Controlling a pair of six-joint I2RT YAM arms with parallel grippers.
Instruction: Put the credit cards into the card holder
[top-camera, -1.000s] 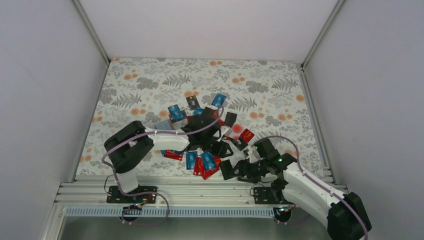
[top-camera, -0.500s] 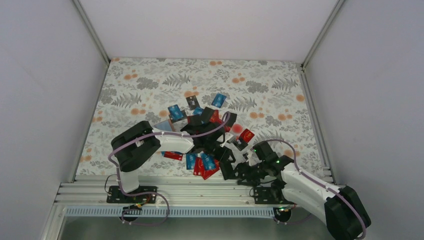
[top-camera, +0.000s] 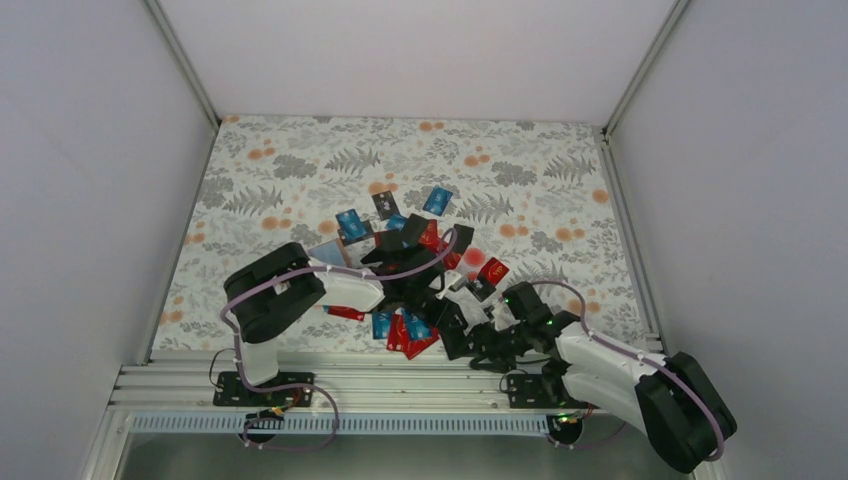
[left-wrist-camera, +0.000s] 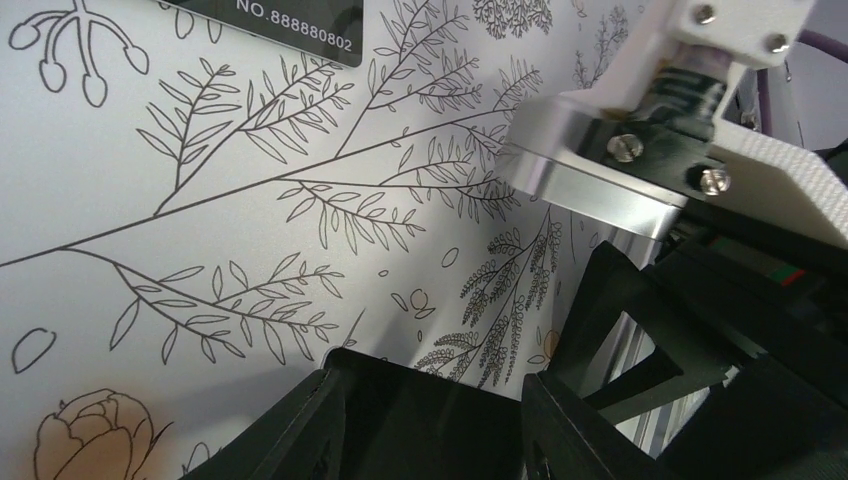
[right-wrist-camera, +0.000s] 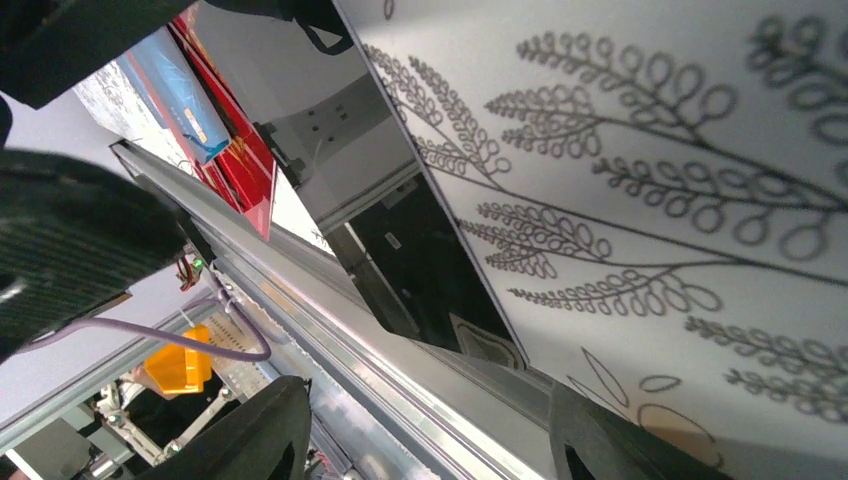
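Observation:
Several credit cards (top-camera: 410, 325) in blue, red and black lie in a heap at the middle of the flowered table. I cannot pick out the tan card holder in any view. My left gripper (top-camera: 442, 305) reaches right over the heap's near side. In its wrist view the left gripper (left-wrist-camera: 430, 425) has a black card (left-wrist-camera: 430, 400) filling the gap between its fingers. My right gripper (top-camera: 458, 340) sits at the table's near edge, close to the left one. In its wrist view the right gripper (right-wrist-camera: 435, 440) is wide open and empty over the rail, with a glossy black card (right-wrist-camera: 430, 270) just ahead.
The metal rail (top-camera: 400, 375) runs along the near edge, right under my right gripper. Red and blue cards (right-wrist-camera: 225, 140) lie by that edge. Another black card (left-wrist-camera: 270, 20) with white numbers lies ahead of my left gripper. My right arm's wrist (left-wrist-camera: 650, 150) is close on its right.
My left gripper has moved nearer, toward the table's near edge. My right arm has moved a little lower, staying close to the left gripper.

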